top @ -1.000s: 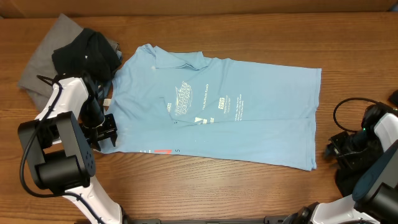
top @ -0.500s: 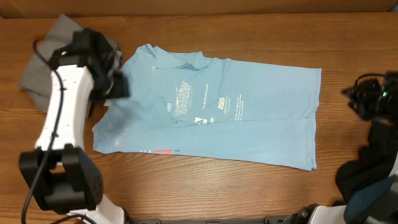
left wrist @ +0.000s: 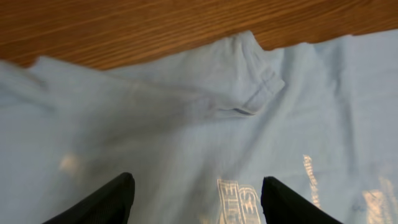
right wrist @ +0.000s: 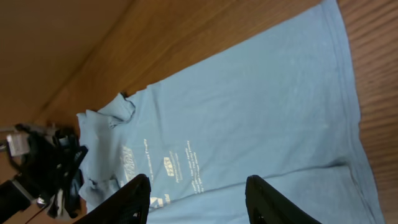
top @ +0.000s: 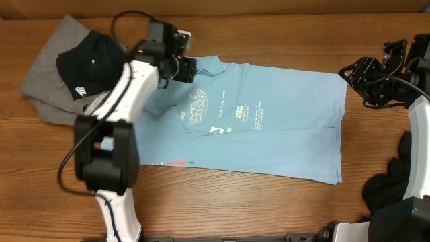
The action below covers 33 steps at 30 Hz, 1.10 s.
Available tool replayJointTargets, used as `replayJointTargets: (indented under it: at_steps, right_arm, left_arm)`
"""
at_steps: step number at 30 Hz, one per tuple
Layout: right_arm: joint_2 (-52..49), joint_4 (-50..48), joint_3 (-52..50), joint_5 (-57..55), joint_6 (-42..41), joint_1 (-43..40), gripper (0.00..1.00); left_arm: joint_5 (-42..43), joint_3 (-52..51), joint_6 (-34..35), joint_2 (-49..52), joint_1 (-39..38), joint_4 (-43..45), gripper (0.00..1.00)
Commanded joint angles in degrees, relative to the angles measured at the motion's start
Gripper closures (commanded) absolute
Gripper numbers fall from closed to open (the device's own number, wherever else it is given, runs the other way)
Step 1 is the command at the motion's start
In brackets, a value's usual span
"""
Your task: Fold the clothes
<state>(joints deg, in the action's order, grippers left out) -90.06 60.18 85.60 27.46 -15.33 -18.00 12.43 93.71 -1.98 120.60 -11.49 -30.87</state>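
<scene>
The light blue T-shirt (top: 269, 128) with white chest print lies flat across the table, partly folded, collar at the left. My left gripper (top: 185, 67) is open and empty above the shirt's far sleeve; in the left wrist view (left wrist: 196, 199) the sleeve lies ahead of the fingers. My right gripper (top: 359, 77) is open and empty, just off the shirt's far right corner; the right wrist view (right wrist: 199, 199) looks down on the shirt (right wrist: 249, 124). A black shirt (top: 91, 60) lies on a grey shirt (top: 47, 87) at the far left.
A black cloth heap (top: 396, 181) sits at the right edge beside the right arm's base. The left arm (top: 107, 128) stretches over the shirt's left edge. Bare wood table (top: 235, 202) runs along the front.
My left gripper has swung from the shirt's lower left corner up to the far sleeve. My right gripper has risen from the right edge to the shirt's far right corner. The shirt has not moved.
</scene>
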Motion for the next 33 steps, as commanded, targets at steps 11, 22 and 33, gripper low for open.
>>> replayJointTargets:
  at_steps: [11,22,33]
  right_arm:
    - [0.52,3.80,-0.07,-4.85,0.37,0.17,0.47]
    - [0.50,3.65,-0.07,-5.16,0.39,0.17,0.47]
    - [0.35,-1.51,-0.07,-7.98,0.33,0.17,0.46]
  left_arm:
    - [-0.76,0.28,0.04,10.25,-2.03,13.62,0.35]
    - [-0.76,2.89,5.01,10.73,-1.92,11.87,0.96]
    - [-4.04,14.21,4.07,10.51,-1.64,-1.16,0.96]
